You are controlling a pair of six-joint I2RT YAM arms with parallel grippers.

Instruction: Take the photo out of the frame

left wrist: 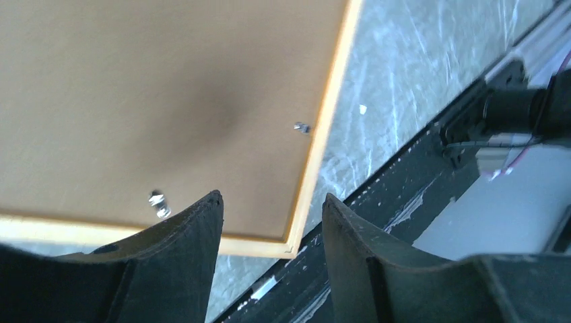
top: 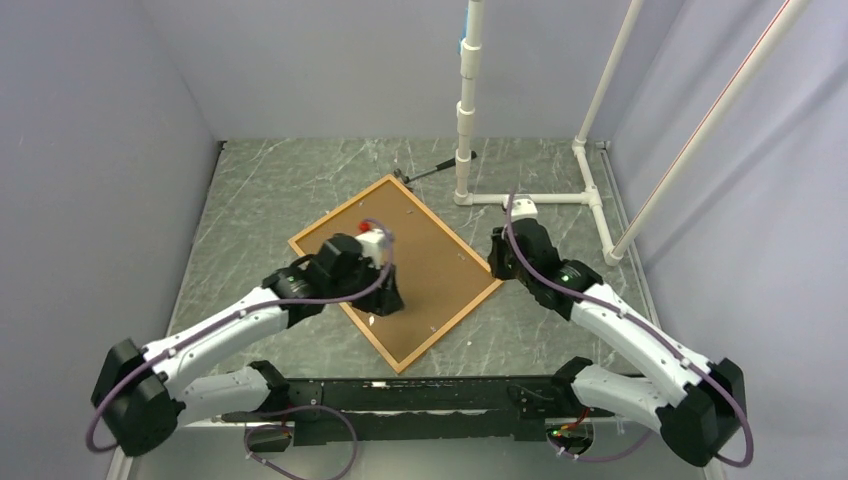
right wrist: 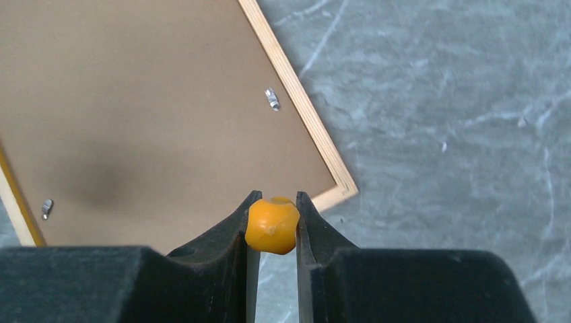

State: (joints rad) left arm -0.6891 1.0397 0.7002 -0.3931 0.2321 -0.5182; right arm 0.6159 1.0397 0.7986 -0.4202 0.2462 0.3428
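The frame point(top: 446, 231) lies face down on the marble table, its thin orange border around the photo's plain brown board back point(top: 435, 270). The picture side is hidden. My left gripper point(top: 386, 300) is open and empty, just above the board near the frame's near corner point(left wrist: 291, 250). In the left wrist view the board point(left wrist: 168, 101) and a metal tab point(left wrist: 158, 202) show beyond the left gripper point(left wrist: 273, 198). My right gripper point(top: 497, 262) is at the frame's right corner, shut on a small orange object point(right wrist: 271, 225). The board point(right wrist: 155, 114) and border point(right wrist: 296, 101) lie just beyond it.
Small metal tabs point(right wrist: 272, 99) sit on the board along the border. A white PVC pipe stand point(top: 465, 120) rises at the back right, with a thin dark tool point(top: 435, 168) beside its base. A black rail point(top: 430, 395) runs along the near table edge. Grey walls close in both sides.
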